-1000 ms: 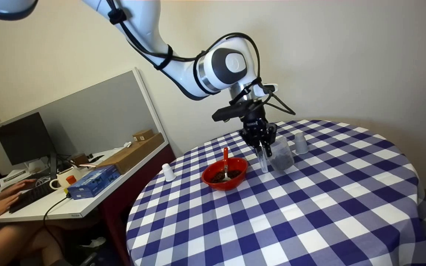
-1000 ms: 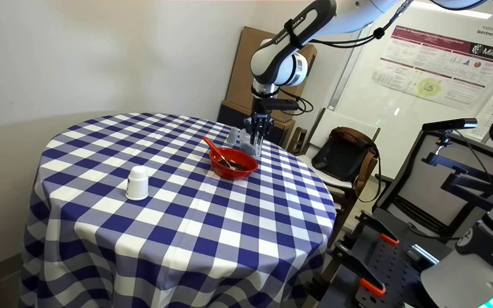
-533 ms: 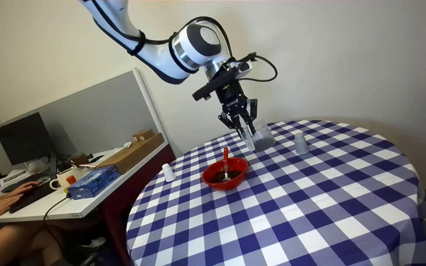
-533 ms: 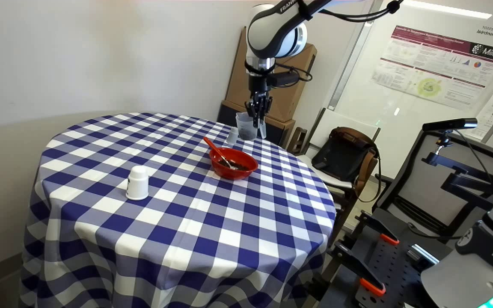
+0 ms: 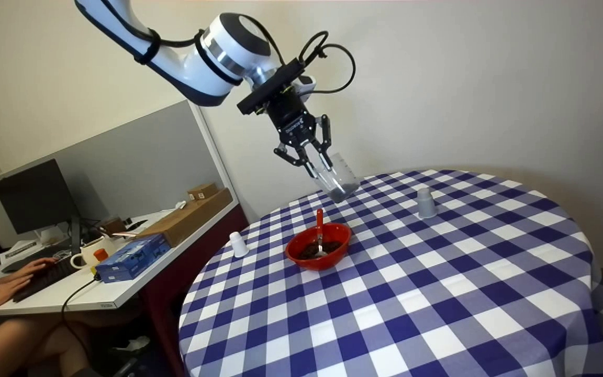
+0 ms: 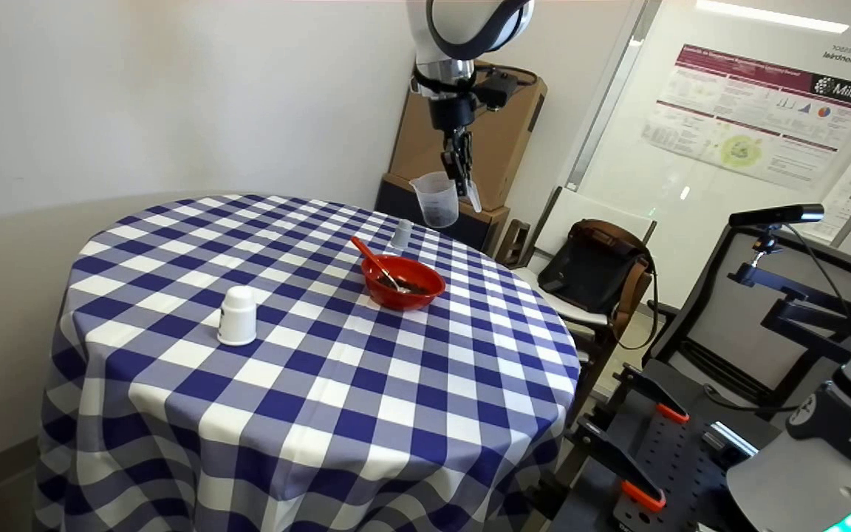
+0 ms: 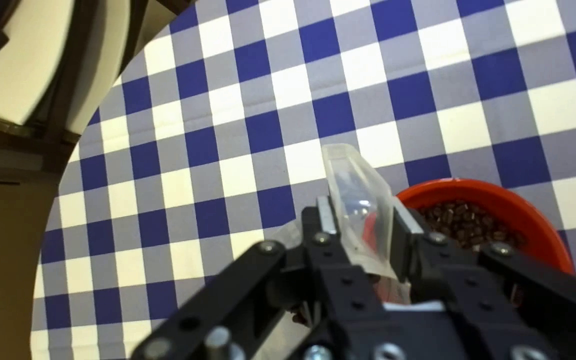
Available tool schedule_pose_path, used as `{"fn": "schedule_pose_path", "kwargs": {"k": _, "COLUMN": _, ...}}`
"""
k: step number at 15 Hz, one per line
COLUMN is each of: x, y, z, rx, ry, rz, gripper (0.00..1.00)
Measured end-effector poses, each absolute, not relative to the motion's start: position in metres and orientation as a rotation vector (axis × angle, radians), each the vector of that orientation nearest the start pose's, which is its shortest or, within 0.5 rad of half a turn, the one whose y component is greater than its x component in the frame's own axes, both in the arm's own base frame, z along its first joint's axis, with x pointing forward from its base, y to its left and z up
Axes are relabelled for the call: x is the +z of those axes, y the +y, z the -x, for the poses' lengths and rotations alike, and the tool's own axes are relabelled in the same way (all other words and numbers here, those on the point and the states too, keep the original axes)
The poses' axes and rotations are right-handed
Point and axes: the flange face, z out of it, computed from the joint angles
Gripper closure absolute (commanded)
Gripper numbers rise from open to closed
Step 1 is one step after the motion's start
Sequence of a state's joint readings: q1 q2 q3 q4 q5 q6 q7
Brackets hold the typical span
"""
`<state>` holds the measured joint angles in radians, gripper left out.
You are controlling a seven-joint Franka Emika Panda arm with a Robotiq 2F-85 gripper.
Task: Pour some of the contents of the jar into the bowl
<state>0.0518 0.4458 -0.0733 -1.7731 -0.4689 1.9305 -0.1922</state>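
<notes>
The jar (image 5: 339,175) is a clear cup with a handle and dark contents gathered at its bottom. It hangs tilted in the air, above and behind the bowl (image 5: 313,263) in an exterior view; it also shows in an exterior view (image 6: 436,201). My gripper (image 5: 320,168) is shut on the jar's handle, seen between the fingers in the wrist view (image 7: 360,215). The jar's body is mostly hidden behind the fingers there. The red bowl stands on the table in both exterior views (image 6: 405,301), holding dark bean-like pieces and a red-handled spoon (image 6: 370,255).
A greyish cup (image 5: 426,203) stands upside down on the checkered table (image 5: 437,293), right of the bowl. A white cup (image 5: 238,244) stands to its left; it is at the near left in an exterior view (image 6: 238,318). A chair with a bag (image 6: 592,258) is beyond the table.
My gripper has lifted the jar off the table, moved it left in an exterior view toward the bowl, and tilted it. The bowl and the cups have not moved.
</notes>
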Motion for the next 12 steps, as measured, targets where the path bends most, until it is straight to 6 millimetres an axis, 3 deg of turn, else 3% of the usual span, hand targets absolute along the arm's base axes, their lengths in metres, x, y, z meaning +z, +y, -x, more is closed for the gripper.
{"fn": "schedule_pose_path", "kwargs": {"k": 7, "x": 0.285, "y": 0.031, "z": -0.601, "rx": 0.953, "ry": -1.205, "rz": 3.383, "gripper": 0.88}}
{"fn": "schedule_pose_path", "kwargs": {"k": 12, "x": 0.262, "y": 0.045, "z": -0.593, "rx": 1.266, "ry": -1.513, "rz": 3.310, "gripper": 0.88}}
